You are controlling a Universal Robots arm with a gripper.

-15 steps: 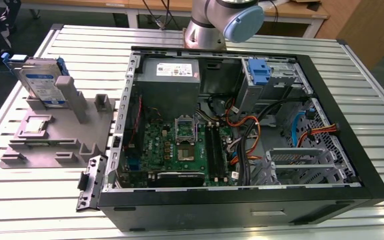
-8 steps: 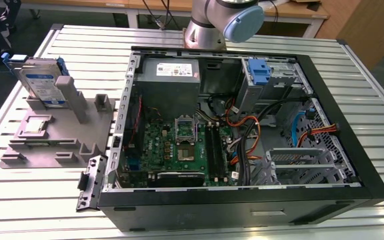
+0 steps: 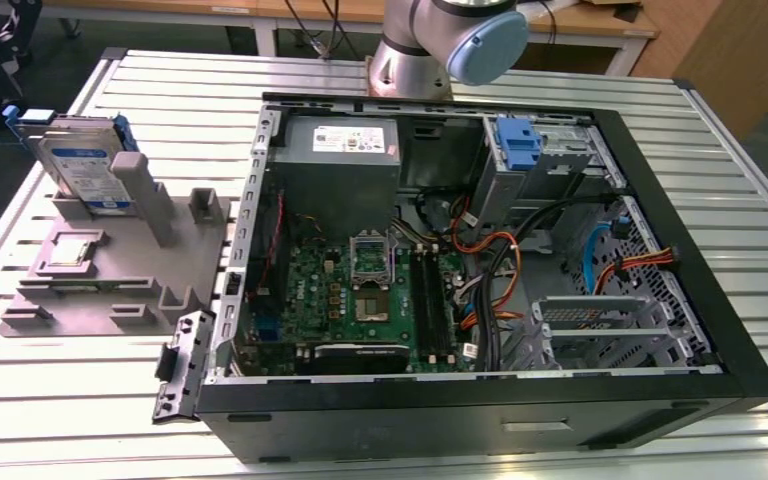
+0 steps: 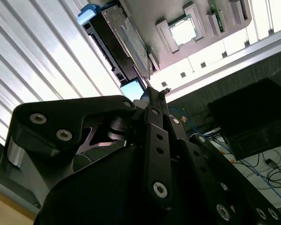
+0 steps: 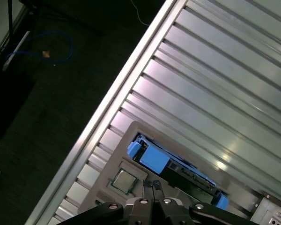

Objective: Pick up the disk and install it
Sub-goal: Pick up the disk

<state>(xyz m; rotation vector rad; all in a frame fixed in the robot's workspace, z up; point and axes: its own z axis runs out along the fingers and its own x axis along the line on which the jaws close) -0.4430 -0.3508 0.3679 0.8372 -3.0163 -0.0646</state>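
The disk (image 3: 84, 165) is a silver-grey drive with a white-and-blue label and blue rails. It stands on edge in the grey holder (image 3: 104, 290) at the exterior view's left, on the slatted table. The first wrist view looks down on the disk (image 5: 173, 168), and my gripper (image 5: 152, 184) hangs well above it and apart from it. Its fingertips are drawn together with nothing between them. In the second wrist view my gripper (image 4: 154, 91) points toward the disk (image 4: 117, 42).
An open computer case (image 3: 744, 370) lies on the table, with a motherboard, cables, a grey power-supply box (image 3: 344, 150) and a blue bracket (image 3: 518, 140) in the drive bay. A processor chip (image 3: 71, 250) rests on the holder. The table edge (image 5: 107, 108) drops to dark floor.
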